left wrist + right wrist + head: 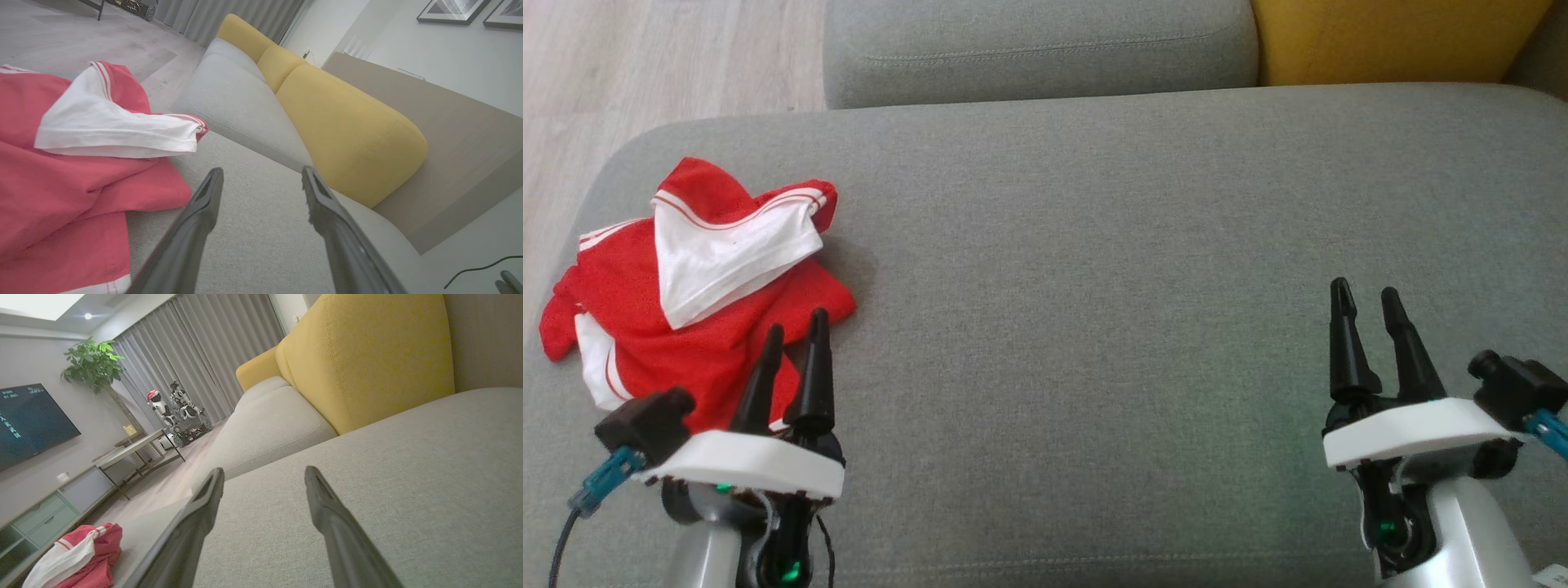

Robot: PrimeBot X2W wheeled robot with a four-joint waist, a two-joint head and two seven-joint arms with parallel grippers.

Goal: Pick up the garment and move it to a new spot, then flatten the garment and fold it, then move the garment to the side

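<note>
A crumpled red and white garment (686, 286) lies at the left end of the grey sofa seat (1094, 286). My left gripper (796, 320) stands open at the garment's near right edge, fingertips over the red cloth, nothing between them. In the left wrist view the garment (77, 163) lies left of the open left gripper (261, 175), whose fingers hover over bare cushion. My right gripper (1364, 294) stands open and empty over the seat's right part. In the right wrist view the right gripper (263, 475) points along the cushion, and the garment (81, 555) shows far off at the lower left.
A second grey cushion (1037, 45) and a yellow back cushion (1388, 37) lie beyond the seat. Wooden floor (645, 65) shows past the seat's left edge. Across the room stand a low table (135, 447), a TV (28, 420), a plant (92, 361) and another robot (179, 414).
</note>
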